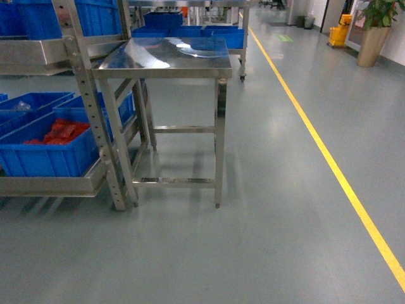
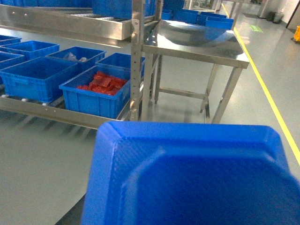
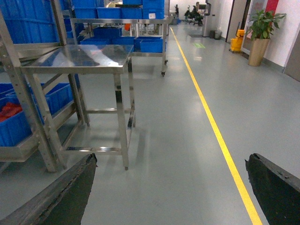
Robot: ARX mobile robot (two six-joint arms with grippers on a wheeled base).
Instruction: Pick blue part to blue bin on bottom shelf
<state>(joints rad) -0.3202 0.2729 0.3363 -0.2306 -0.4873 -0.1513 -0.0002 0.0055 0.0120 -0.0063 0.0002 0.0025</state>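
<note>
The blue part fills the bottom of the left wrist view as a wide blue moulded piece with a raised rim. It hangs above the floor and hides my left gripper's fingers, which are shut on it. Several blue bins stand on the rack's bottom shelf: one holds red pieces, and one beside it looks empty. My right gripper is open over bare floor, its dark fingers wide apart with nothing between them. Neither arm shows in the head view.
A steel table stands right of the rack's perforated post. A yellow floor line runs along the right. More blue bins sit behind the table. A potted plant and a yellow bucket stand far right.
</note>
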